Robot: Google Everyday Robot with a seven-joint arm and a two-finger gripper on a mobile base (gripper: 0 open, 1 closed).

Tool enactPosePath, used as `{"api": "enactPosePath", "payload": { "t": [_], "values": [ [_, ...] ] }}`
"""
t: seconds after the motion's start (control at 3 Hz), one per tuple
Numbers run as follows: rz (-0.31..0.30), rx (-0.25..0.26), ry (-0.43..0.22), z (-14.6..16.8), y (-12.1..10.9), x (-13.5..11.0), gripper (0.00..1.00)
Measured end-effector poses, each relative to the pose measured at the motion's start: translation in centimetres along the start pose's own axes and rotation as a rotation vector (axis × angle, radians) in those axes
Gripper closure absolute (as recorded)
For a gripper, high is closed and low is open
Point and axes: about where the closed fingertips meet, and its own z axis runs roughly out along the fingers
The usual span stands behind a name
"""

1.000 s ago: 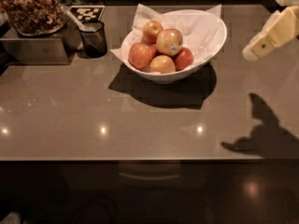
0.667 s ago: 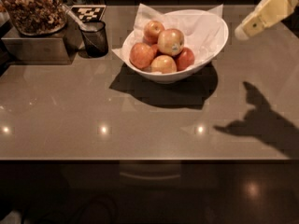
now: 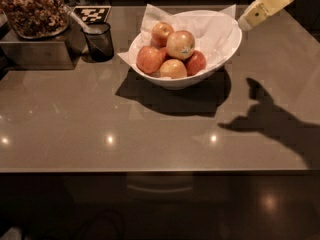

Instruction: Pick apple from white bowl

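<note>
1. At the far left, a clear container of brown, nut-like pieces (image 3: pixel 32 9) sits on a metal box (image 3: pixel 37 54).
2. Just right of it are a black-and-white checkered tag (image 3: pixel 91 14) and a small dark mesh cup (image 3: pixel 100 41).
3. The white bowl (image 3: pixel 220 59) stands at the middle of the grey countertop (image 3: pixel 100 134), lined with crumpled white paper (image 3: pixel 210 26) that pokes above its rim.
4. The apple (image 3: pixel 181 44), pale yellow with a small sticker on its side, lies on top of the pile in the bowl. A smaller orange-red apple (image 3: pixel 161 33) is behind it on the left, and a darker red apple (image 3: pixel 196 62) touches it on the right.
5. The gripper (image 3: pixel 255 15) hangs at the upper right, just beyond the bowl's right rim and above the counter, clear of the fruit. It is spread open.
6. Its dark shadow (image 3: pixel 270 121) falls on the counter at the right.
</note>
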Motion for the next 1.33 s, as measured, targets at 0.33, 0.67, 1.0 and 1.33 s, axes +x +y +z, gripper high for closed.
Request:
{"api": "enactPosePath", "payload": {
  "t": [0.33, 0.67, 1.0, 1.33],
  "values": [
    [0.045, 0.001, -0.016, 1.1, -0.2, 0.7, 0.00],
    [0.021, -0.055, -0.033, 4.8, 0.7, -0.9, 0.00],
    [-0.029, -0.125, -0.034, 8.4, 2.1, -3.0, 0.00],
    [-0.079, -0.179, -0.031, 11.1, 3.4, -4.8, 0.00]
  ]
}}
